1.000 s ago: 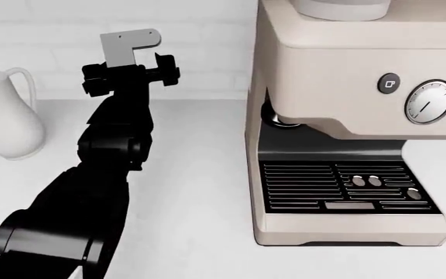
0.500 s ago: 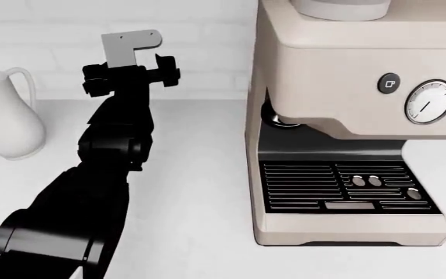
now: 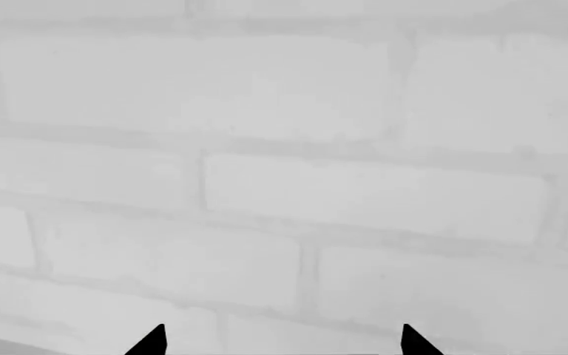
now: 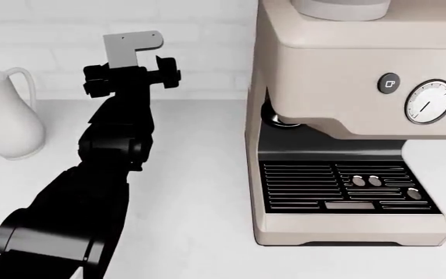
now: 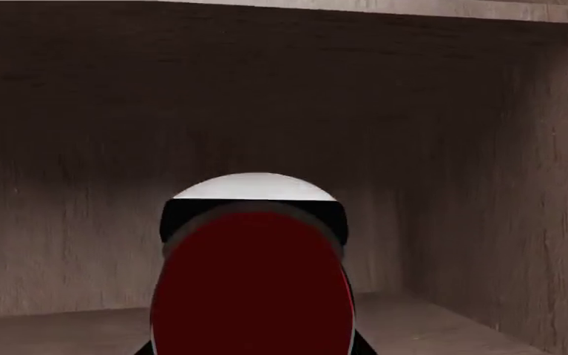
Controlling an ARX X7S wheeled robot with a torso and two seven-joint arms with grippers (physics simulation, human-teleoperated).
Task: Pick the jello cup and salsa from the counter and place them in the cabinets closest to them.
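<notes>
Salsa jar held inside wooden cabinet, left arm raised toward brick wall

Far left in the head view: white ceramic jug with a looped handle [image 4: 4, 119], standing on the smooth white counter [image 4: 200, 174] near the white brick wall [image 4: 45, 46]. Just right of it, black left arm reaching up and away from the camera, ending in the left gripper [image 4: 130, 72] with a flat grey bracket on top. Through the left wrist camera, only two black fingertips [image 3: 151, 342] set well apart at the frame edge, nothing between them, facing the pale bricks up close. Further right, large beige espresso machine [image 4: 347, 116] with a round pressure gauge, a dark slatted drip tray and small knobs, sitting on the counter. Through the right wrist camera, small glass jar of red salsa [image 5: 252, 288] with a white band, filling the lower centre, pinched by the right gripper [image 5: 254, 347], whose black fingers barely show beside the jar. Brown wood-grain cabinet [image 5: 461, 185] all around: back panel, side wall, shelf floor below. Whether the jar touches the shelf: cannot tell. Jello cup not visible in any view.
</notes>
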